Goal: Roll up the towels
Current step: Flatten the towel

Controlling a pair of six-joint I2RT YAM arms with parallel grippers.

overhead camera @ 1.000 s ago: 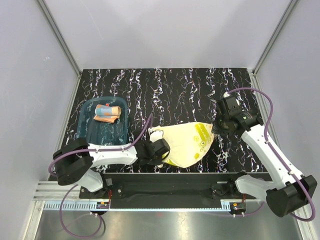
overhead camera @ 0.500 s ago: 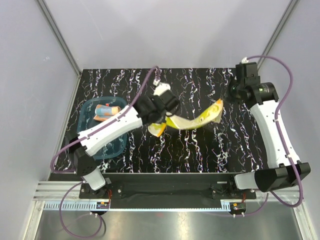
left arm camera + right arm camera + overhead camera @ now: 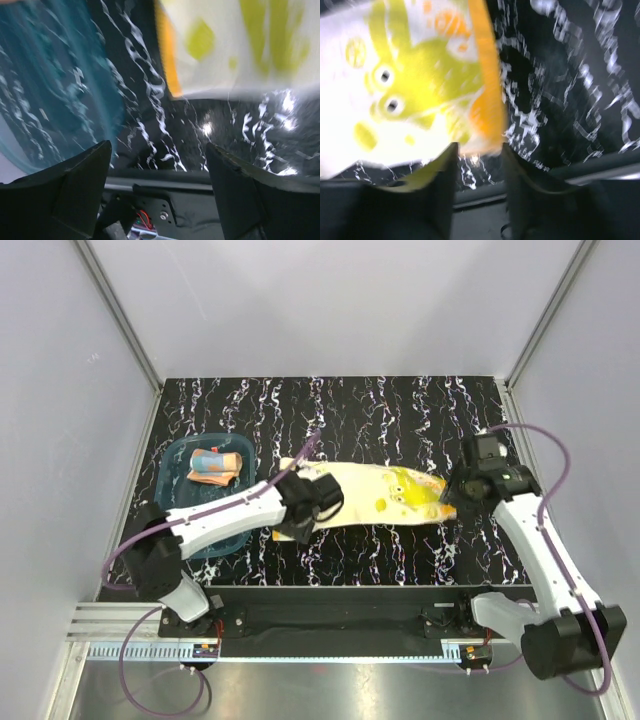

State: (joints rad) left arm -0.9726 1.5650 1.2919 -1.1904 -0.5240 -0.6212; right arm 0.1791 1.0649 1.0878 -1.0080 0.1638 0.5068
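Observation:
The yellow towel [image 3: 375, 497] with cream areas stretches, not yet flat at its right end, across the middle of the table. My left gripper [image 3: 297, 522] is at its left end, open and empty; in the left wrist view the gripper [image 3: 157, 147] stands wide with only table between its fingers, and the towel [image 3: 225, 45] lies beyond them. My right gripper [image 3: 452, 496] is at the towel's right end. In the right wrist view its jaws [image 3: 479, 146] are apart, the orange-edged corner [image 3: 482, 100] lying just past the tips. The orange-pink towel [image 3: 215, 466] sits rolled in the tray.
The translucent teal tray [image 3: 190, 505] stands at the left, close to my left arm, and shows as a teal wall [image 3: 50, 80] in the left wrist view. White enclosure walls [image 3: 60, 440] ring the black marbled table [image 3: 380, 420]. The base rail [image 3: 340, 612] runs along the near edge.
Both grippers were shut on the yellow towel's ends, lifted it stretched above the table, then brought it down. It is still settling and both grippers have opened.

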